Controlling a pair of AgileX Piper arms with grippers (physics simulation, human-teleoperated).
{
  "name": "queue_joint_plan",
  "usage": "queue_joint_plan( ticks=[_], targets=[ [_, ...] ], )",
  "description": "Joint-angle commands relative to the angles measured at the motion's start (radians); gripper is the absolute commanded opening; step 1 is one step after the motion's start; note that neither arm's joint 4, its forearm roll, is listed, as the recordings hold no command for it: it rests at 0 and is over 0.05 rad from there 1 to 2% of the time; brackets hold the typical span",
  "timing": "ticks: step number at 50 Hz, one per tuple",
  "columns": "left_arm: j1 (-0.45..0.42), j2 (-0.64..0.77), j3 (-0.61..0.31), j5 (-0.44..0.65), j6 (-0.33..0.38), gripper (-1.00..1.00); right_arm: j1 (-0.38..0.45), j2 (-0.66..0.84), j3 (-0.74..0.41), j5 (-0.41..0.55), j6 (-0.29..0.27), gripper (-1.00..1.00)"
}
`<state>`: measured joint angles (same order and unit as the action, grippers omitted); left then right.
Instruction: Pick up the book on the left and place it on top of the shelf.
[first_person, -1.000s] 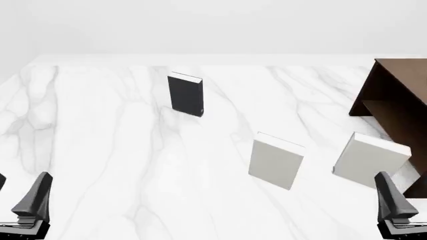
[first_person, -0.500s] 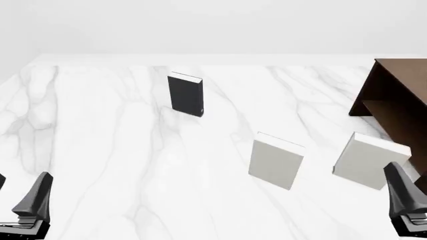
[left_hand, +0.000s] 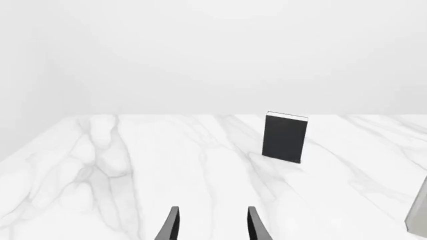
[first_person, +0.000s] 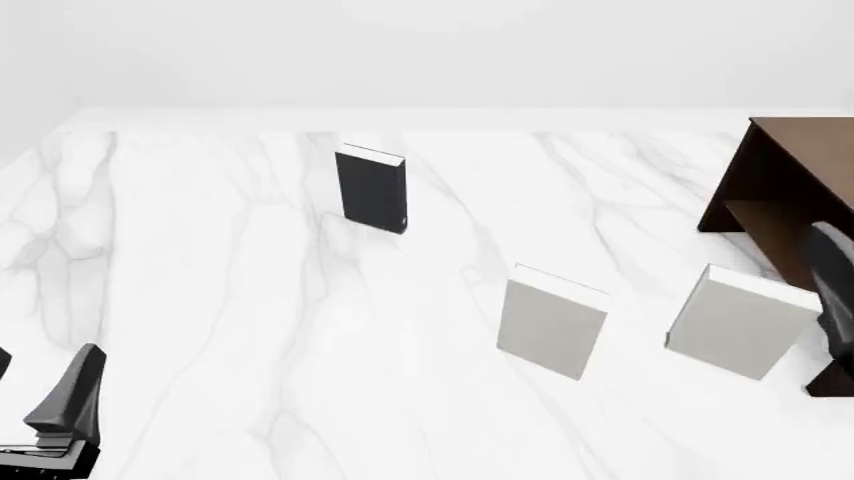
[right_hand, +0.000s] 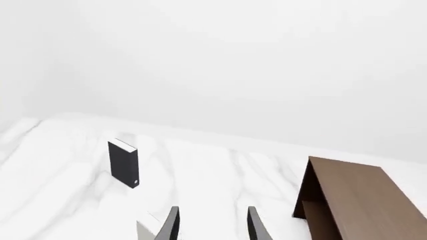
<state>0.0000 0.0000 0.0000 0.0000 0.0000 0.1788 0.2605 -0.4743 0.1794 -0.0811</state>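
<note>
Toward the far edge of the surface, left of centre, the book stands upright and untouched, well apart from the shelf at the right edge. Your left hand waits spread and empty at the near left corner, and your right hand, fingers also spread and holding nothing, hangs near the shelf just right of a light grey book. You have everything left to do: reach, grip, lift, and set the book on the shelf's top.
</note>
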Motion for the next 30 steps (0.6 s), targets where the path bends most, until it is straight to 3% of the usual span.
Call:
queue_joint_plan(
  ticks=[1,5,10,17,30],
  targets=[
    [0.0,0.0,0.0,0.0,0.0,1.0,0.058,0.183,-0.142,-0.022,-0.01,1.0],
    [0.0,0.0,0.0,0.0,0.0,1.0,0.076,0.253,-0.197,-0.029,-0.012,1.0],
    [0.0,0.0,0.0,0.0,0.0,1.0,0.115,0.349,-0.263,-0.017,-0.07,1.0],
    [0.0,0.0,0.0,0.0,0.0,1.0,0.141,0.432,-0.318,-0.023,-0.102,1.0],
    [0.0,0.0,0.0,0.0,0.0,1.0,0.176,0.576,-0.381,-0.045,-0.118,1.0]
  ],
)
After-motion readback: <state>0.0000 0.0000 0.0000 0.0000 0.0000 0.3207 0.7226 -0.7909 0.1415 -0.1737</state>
